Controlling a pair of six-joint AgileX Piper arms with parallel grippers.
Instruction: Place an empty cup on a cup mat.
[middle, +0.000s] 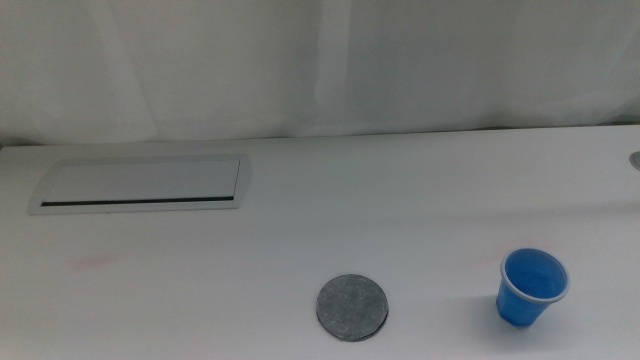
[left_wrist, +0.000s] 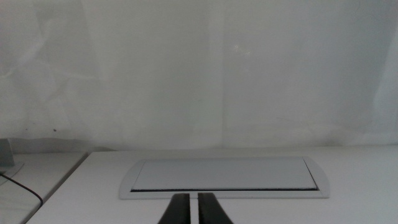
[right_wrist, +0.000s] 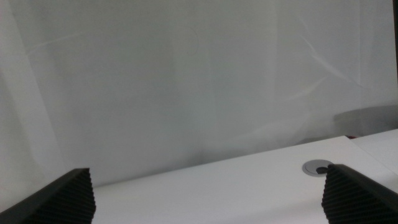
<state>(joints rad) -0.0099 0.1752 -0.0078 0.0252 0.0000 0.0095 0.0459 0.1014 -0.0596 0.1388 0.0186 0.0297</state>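
The blue cup (middle: 530, 287) stands upright on the white table at the near right, its inside blue and holding nothing. The round grey cup mat (middle: 352, 307) lies flat near the front edge, left of the cup and apart from it. Neither arm shows in the middle view. In the left wrist view my left gripper (left_wrist: 193, 198) has its two dark jaws nearly touching, shut on nothing, pointing at the rectangular panel. My right gripper (right_wrist: 208, 186) shows its jaws far apart at both lower corners of the right wrist view, open, with only table and curtain ahead.
A rectangular grey-white panel (middle: 140, 184) with a dark slot is set into the table at the back left, also in the left wrist view as the panel (left_wrist: 222, 176). A round grey grommet (right_wrist: 317, 167) sits near the right edge. A white curtain hangs behind the table.
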